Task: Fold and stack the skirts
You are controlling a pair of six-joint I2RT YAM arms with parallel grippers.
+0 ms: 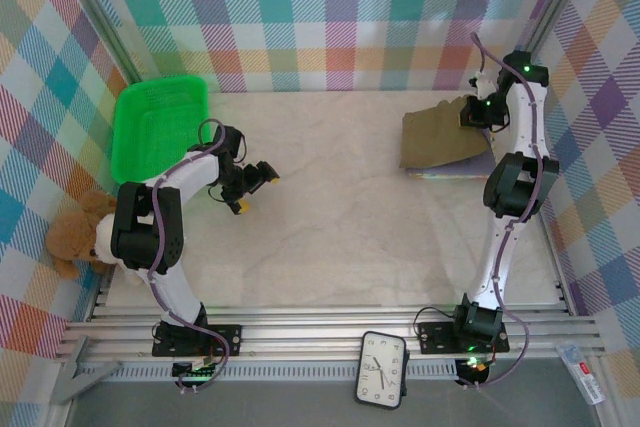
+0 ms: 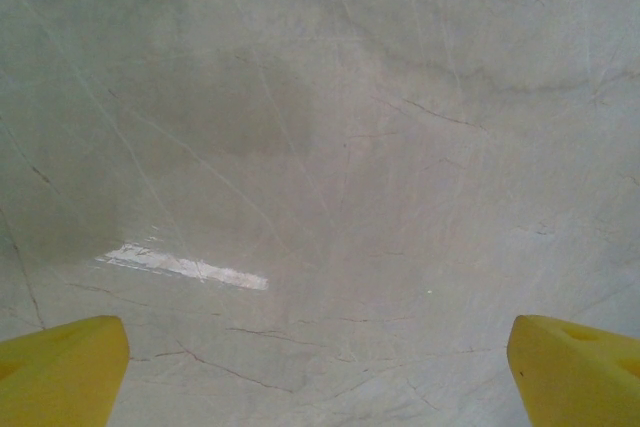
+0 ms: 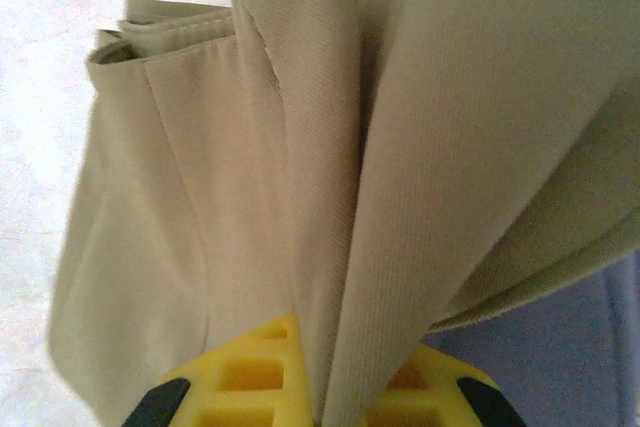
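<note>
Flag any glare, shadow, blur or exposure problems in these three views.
Top external: evenly lit and sharp, no obvious glare. Left wrist: a white glare streak and a broad soft shadow lie on the table. Right wrist: the khaki skirt is very close, with its weave sharp, while the table at upper left is blown out to near white.

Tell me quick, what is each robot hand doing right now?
Left gripper: open, holding nothing.
Right gripper: shut on a fold of the olive-khaki skirt.
</note>
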